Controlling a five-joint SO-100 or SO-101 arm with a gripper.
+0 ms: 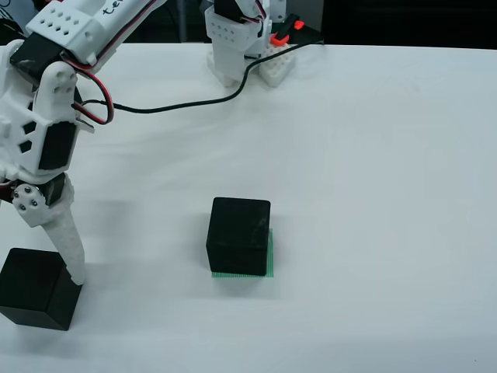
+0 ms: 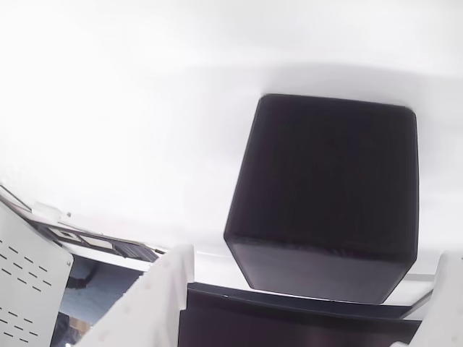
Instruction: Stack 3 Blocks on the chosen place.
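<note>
blocks first, working left to right in the fixed view: one black block (image 1: 35, 286) sits at the lower left corner of the white bench (image 1: 373, 194), and your gripper (image 1: 71, 268) hangs right over its upper right edge, the white finger (image 1: 66, 237) reaching down to touch or nearly touch the block's top. in the view riding on the gripper, that block (image 2: 325, 195) lies between the two white fingers (image 2: 155, 293), which stand apart on either side of it and are not pressed against it, so you have the gripper spread wide. moving right, well apart from the gripper, a second block (image 1: 238, 235) rests upright on the green striped square (image 1: 269, 252), covering most of it; you see green only along its front and right edges. farther back, the arm's white base (image 1: 241, 43) stands with a black cable (image 1: 194, 101) trailing across the bench.
</note>
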